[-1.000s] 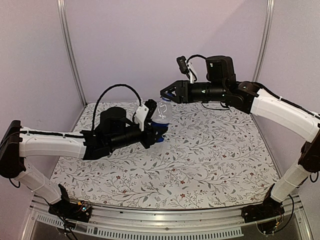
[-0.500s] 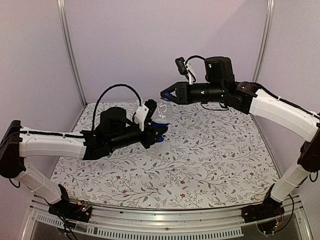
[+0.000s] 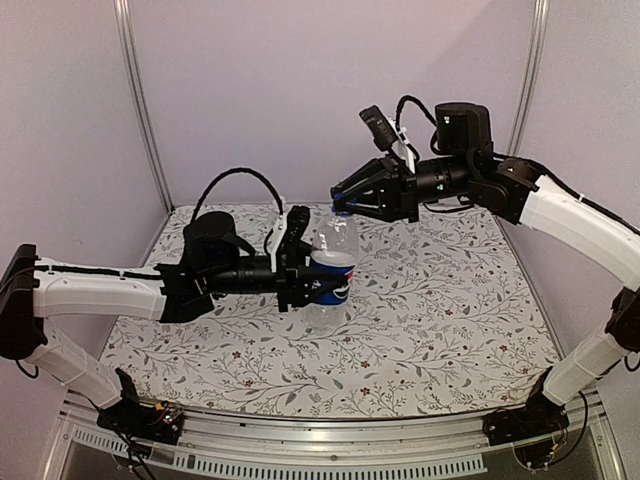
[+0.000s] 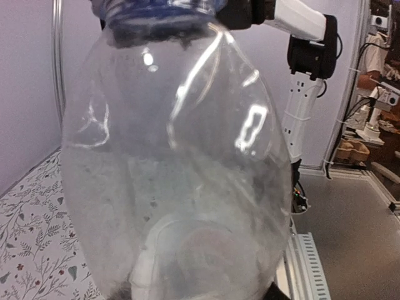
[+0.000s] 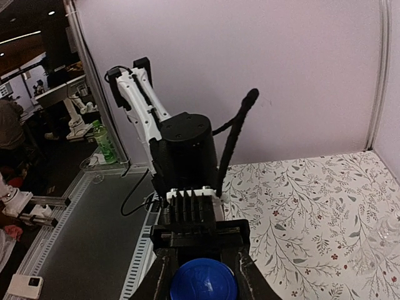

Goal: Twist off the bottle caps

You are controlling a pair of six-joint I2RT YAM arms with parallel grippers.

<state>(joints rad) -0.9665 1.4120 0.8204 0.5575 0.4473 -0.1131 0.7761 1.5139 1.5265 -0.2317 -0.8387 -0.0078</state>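
Note:
The Pepsi bottle (image 3: 331, 275) is clear with a blue-red-white label and is held upright above the table. My left gripper (image 3: 308, 283) is shut on its body from the left. The bottle fills the left wrist view (image 4: 175, 156), hiding my fingers. My right gripper (image 3: 343, 203) reaches in from the upper right and is closed over the bottle's top. In the right wrist view my right gripper (image 5: 203, 275) has the bright blue cap (image 5: 204, 286) between its two fingers, touching both sides. The plain bottle and the white cap do not show in the top view.
The table has a floral cloth (image 3: 430, 310) and pale walls behind and at both sides. A faint clear object (image 5: 390, 230) lies at the right edge of the right wrist view; I cannot tell what it is. The left arm's cable (image 3: 235, 180) loops above its wrist.
My left arm has carried the bottle toward the front and a little right, so the label now shows. My right gripper has tilted down onto the bottle's top and closed on the blue cap.

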